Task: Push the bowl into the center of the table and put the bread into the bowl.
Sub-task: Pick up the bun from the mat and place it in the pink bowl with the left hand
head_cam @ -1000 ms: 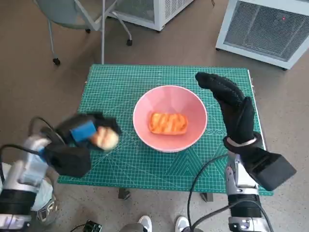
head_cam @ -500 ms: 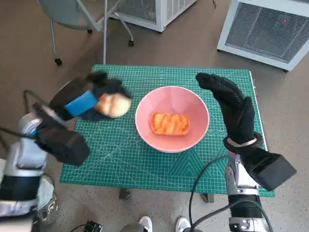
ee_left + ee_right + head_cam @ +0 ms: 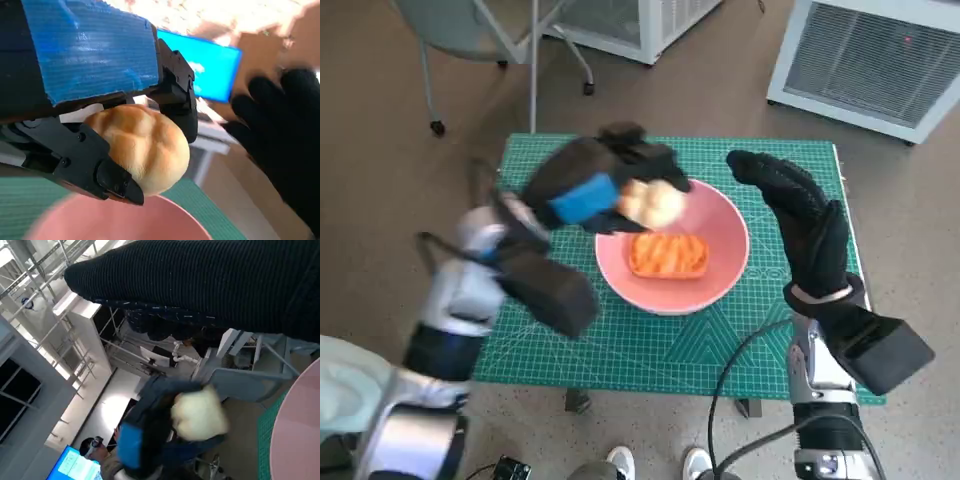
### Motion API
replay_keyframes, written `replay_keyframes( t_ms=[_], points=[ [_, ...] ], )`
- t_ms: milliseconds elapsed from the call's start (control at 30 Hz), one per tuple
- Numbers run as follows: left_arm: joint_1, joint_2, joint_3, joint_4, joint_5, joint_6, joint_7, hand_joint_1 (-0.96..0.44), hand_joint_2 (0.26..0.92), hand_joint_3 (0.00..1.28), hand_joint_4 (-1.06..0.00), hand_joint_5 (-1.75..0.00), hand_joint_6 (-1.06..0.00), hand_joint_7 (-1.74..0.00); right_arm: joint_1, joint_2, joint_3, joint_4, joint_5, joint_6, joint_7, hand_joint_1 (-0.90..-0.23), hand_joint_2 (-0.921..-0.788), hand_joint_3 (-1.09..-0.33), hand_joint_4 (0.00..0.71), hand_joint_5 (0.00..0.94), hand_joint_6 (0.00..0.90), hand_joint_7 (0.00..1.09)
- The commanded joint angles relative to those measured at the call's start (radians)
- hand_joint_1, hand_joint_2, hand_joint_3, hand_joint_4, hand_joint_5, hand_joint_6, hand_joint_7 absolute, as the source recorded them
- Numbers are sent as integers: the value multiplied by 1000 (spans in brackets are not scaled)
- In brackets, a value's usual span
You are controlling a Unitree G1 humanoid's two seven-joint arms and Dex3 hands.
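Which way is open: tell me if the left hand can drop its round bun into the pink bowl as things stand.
Probably yes. The left hand holds the round pale bun over the rim of the pink bowl. The right hand stands beside the bowl, not over it. A flat orange bread already lies inside.

Brown floor [image 3: 380, 110], grey chair [image 3: 470, 25], white cabinets [image 3: 880, 60]

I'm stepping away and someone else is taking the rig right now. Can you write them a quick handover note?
Left hand: holds the round bun over the far-left rim of the pink bowl, not yet released.
Right hand: holds nothing, raised just to the right of the bowl, fingers extended.
Bowl: near the middle of the green mat; the push looks done.
Already inside: an orange striped bread.
Left to do: lower the bun into the bowl, let go, draw the left hand back.
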Motion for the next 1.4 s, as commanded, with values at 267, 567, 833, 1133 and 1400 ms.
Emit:
replay_keyframes(
  t_ms=[267,567,833,1133,1400],
  points=[
    [-56,-67,-98,192,56,-49,5,1,920,45,-734,-1109,-631,-1166,48,-8,-7,-32,-21,-1,-18,-715,-921,-756,122,2,-1,398],
    [-52,-70,-134,236,92,10,-22,-169,921,185,-507,-895,-533,-1345,53,-14,-8,-40,-41,-2,-42,-714,-921,-761,126,4,-1,385],
    [-44,-48,-151,192,124,64,-62,-177,813,23,-313,-54,-410,-161,55,-12,-6,-40,-50,-5,-53,-713,-921,-763,126,3,-1,380],
    [-38,-37,-141,165,116,73,-72,-279,803,3,-126,-1,-340,-18,50,-12,-4,-34,-54,-10,-58,-714,-921,-763,126,3,-1,380],
    [-24,-17,-112,130,59,70,-116,-303,794,0,-83,0,-295,-1,39,-10,0,-22,-43,-8,-50,-715,-921,-760,128,3,-1,382]
  ],
)
